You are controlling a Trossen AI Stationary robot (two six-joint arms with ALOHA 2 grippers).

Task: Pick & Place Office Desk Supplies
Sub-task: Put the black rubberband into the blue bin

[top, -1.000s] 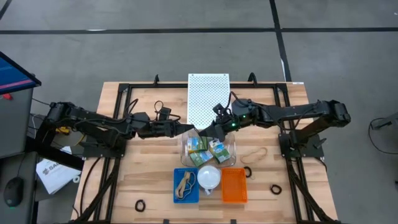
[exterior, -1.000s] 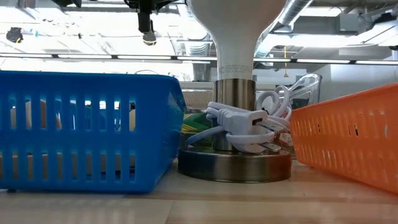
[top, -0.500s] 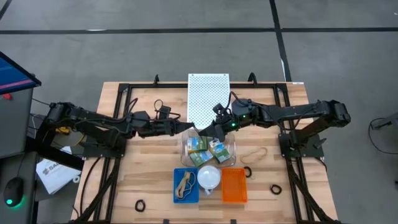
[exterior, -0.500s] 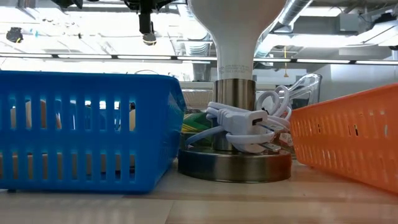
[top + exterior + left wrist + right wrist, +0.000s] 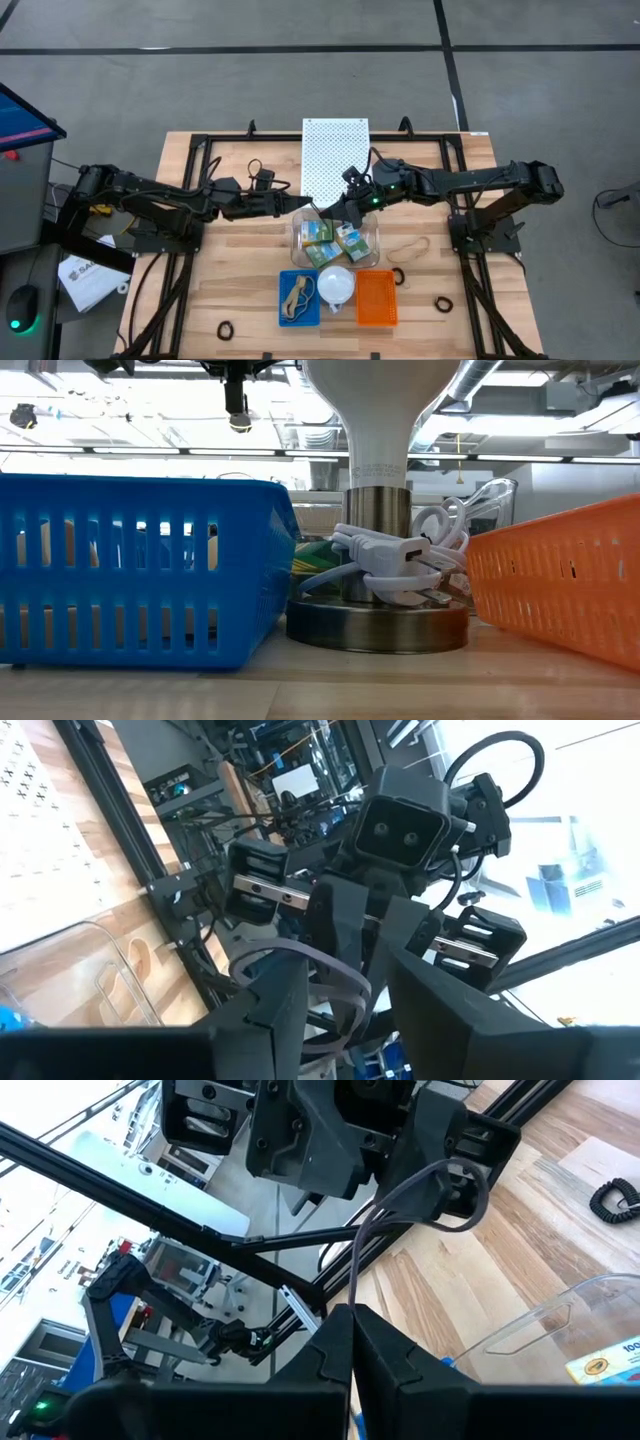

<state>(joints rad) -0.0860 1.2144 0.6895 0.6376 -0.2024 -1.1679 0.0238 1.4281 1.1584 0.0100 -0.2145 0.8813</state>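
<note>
As the left fingers drew closer together, change: only that; in the high view neither arm has shifted over the last second.
Left gripper [image 5: 303, 207]: fingers apart with a narrow gap. The band [image 5: 340, 960] loops at them and seems hooked on one finger; I cannot tell if it is pinched.
Right gripper [image 5: 335, 213]: closed on the other end of the band, tip facing the left gripper and very near it.
Band: stretched in the air between the two grippers, clear of the table.
Below the grippers: the back rim of the clear box [image 5: 372, 250], with crayon boxes [image 5: 335, 242] inside it.
Beyond the box, away from the tips: blue basket [image 5: 283, 300], already with tan bands in it.
Meaning: I judge this a handover, right to left, not finished.
Next: right should let go only when left has the band surely.
Risk: the band may snap back or drop into the clear box.
Left to do: one band [image 5: 410, 247] and black loops [image 5: 225, 328] lie on the table, well away from both grippers.
</note>
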